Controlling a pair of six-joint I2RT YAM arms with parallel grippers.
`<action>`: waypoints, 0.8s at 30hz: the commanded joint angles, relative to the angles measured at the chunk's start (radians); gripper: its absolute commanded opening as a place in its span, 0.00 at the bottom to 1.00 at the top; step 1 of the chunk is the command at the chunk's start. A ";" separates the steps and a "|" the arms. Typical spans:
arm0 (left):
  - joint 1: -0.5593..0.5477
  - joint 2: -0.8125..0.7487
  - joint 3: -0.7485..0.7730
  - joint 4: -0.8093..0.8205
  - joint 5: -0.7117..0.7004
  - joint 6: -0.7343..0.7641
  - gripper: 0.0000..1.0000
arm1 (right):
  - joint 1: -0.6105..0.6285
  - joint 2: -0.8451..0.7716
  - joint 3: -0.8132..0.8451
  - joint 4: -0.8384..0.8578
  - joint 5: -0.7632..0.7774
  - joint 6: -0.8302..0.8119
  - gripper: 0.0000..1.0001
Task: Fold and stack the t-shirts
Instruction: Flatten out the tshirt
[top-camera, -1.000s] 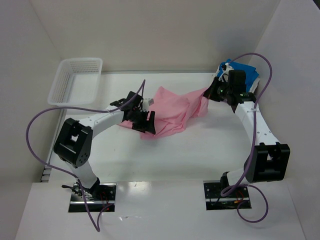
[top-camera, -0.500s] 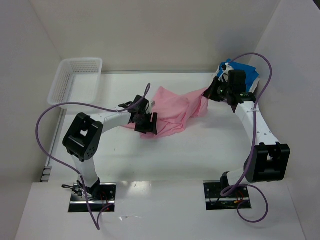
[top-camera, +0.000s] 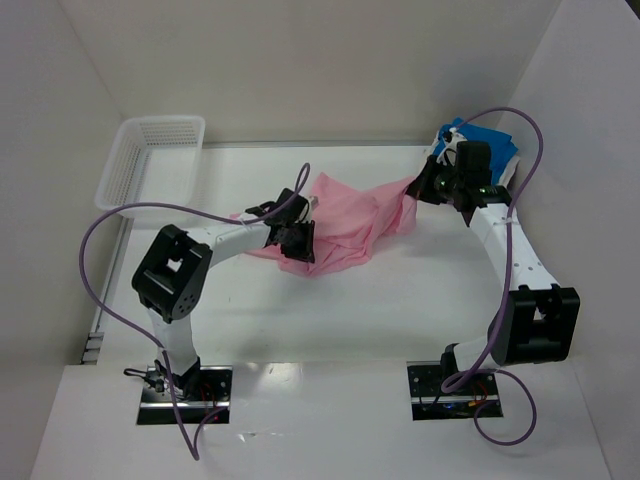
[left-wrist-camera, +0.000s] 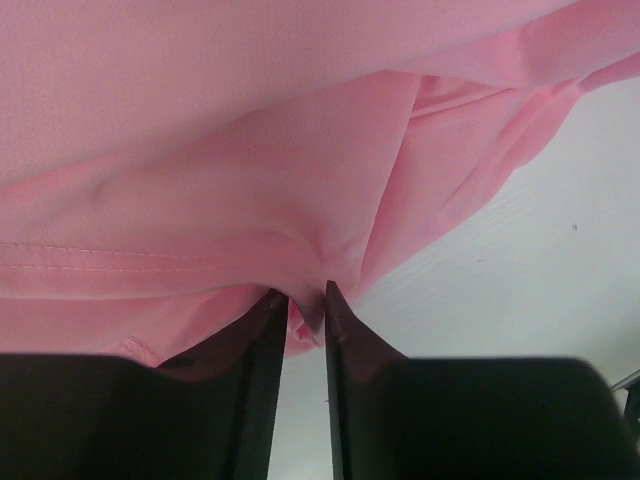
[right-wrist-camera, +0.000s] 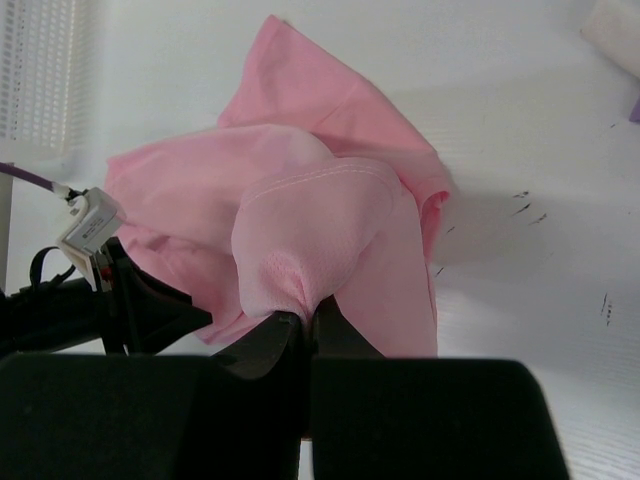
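The light pink t-shirt (top-camera: 350, 220) lies crumpled and stretched across the middle of the table. My left gripper (top-camera: 300, 243) is at its near left edge. In the left wrist view its jaws (left-wrist-camera: 305, 300) stand narrowly apart with a fold of the pink cloth (left-wrist-camera: 250, 150) pinched between them. My right gripper (top-camera: 420, 187) is shut on the shirt's far right corner and holds it a little off the table. The right wrist view shows pink cloth (right-wrist-camera: 310, 210) bunched at its fingertips (right-wrist-camera: 308, 315). A bright blue t-shirt (top-camera: 490, 140) lies at the back right corner, behind the right wrist.
A white mesh basket (top-camera: 150, 170) stands at the back left, also showing at the upper left of the right wrist view (right-wrist-camera: 40, 70). Walls close the table at the back and on both sides. Purple cables loop from both arms.
My left arm has slid right, further into the pink t-shirt's near edge, and its jaws have closed from wide open onto the cloth. The right arm has not moved.
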 joint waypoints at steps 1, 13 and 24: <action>-0.005 -0.014 0.041 -0.009 -0.052 -0.019 0.14 | -0.005 -0.023 -0.003 0.046 -0.009 -0.015 0.00; 0.111 -0.280 0.325 -0.204 -0.243 0.103 0.00 | -0.014 0.060 0.262 0.056 0.046 -0.006 0.00; 0.437 -0.304 0.657 -0.298 -0.285 0.252 0.00 | -0.035 0.175 0.720 0.020 0.080 0.036 0.00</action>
